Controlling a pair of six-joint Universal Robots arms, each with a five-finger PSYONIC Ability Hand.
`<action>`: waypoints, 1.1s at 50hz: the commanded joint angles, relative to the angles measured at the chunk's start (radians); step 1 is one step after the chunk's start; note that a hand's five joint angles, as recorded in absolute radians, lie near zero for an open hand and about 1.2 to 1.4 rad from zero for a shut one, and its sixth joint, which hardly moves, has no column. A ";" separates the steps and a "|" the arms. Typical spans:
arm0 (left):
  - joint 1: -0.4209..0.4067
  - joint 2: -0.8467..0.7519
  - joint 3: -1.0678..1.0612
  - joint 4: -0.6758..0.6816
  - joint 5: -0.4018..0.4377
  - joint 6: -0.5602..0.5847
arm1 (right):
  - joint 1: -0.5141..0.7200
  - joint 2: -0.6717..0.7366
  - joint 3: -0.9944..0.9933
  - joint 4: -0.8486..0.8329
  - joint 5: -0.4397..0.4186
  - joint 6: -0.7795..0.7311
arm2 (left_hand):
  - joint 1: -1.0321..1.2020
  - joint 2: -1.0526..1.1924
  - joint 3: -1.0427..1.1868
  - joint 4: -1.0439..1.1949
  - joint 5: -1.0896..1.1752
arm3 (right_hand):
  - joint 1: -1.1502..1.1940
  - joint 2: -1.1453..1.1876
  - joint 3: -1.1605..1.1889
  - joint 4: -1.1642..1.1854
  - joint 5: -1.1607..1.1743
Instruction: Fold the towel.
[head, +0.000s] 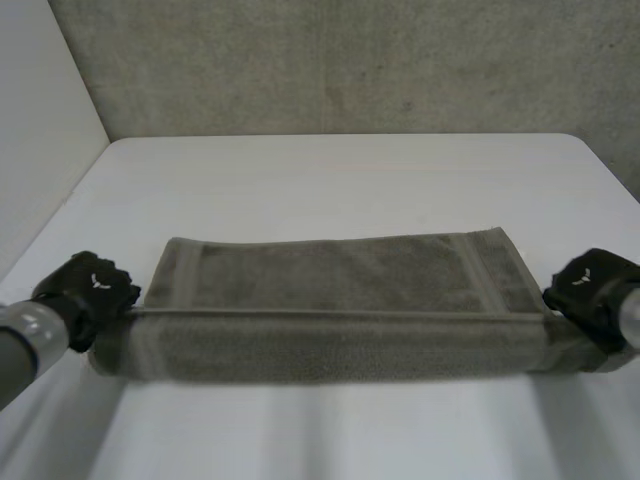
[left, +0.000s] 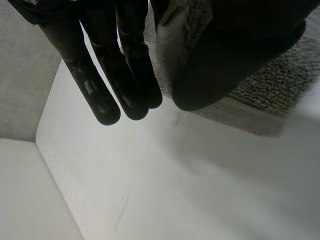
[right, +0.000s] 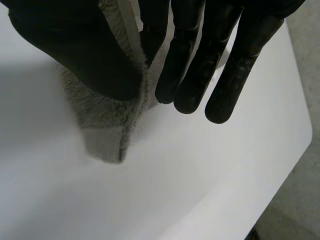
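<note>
A grey-green towel (head: 330, 300) lies lengthwise across the white table (head: 340, 180), its near long edge raised off the surface and doubled toward the far half. My left hand (head: 90, 285) is at the towel's left end and my right hand (head: 590, 285) at its right end. In the left wrist view, straight fingers (left: 125, 75) and the thumb pinch the towel's edge (left: 175, 40). Beside that hand more towel (left: 270, 85) rests on the table. In the right wrist view, my right hand (right: 200, 60) pinches a corner of the towel (right: 105, 125), which hangs below the thumb.
A grey concrete wall (head: 350, 60) runs behind the table, with a pale wall (head: 40, 120) on the left. The table's right edge (head: 610, 170) lies just past my right hand. Bare tabletop extends beyond the towel and in front of it.
</note>
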 joint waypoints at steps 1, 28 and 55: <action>-0.040 -0.188 0.141 0.066 -0.003 -0.011 | 0.100 0.147 -0.123 -0.125 0.048 0.062 | 0.123 0.125 0.125 0.124 0.120 | 0.428 0.215 0.209 0.202 0.222; -0.175 -0.267 0.981 0.457 -0.173 -0.491 | 0.195 0.157 -0.643 -0.862 0.144 0.378 | 0.329 0.330 0.330 0.329 0.325 | 0.428 0.215 0.209 0.202 0.222; -0.122 -0.419 0.174 0.546 0.002 -0.371 | 0.149 0.320 -0.129 -0.625 -0.034 0.310 | 0.329 0.330 0.330 0.329 0.325 | 0.428 0.215 0.209 0.202 0.222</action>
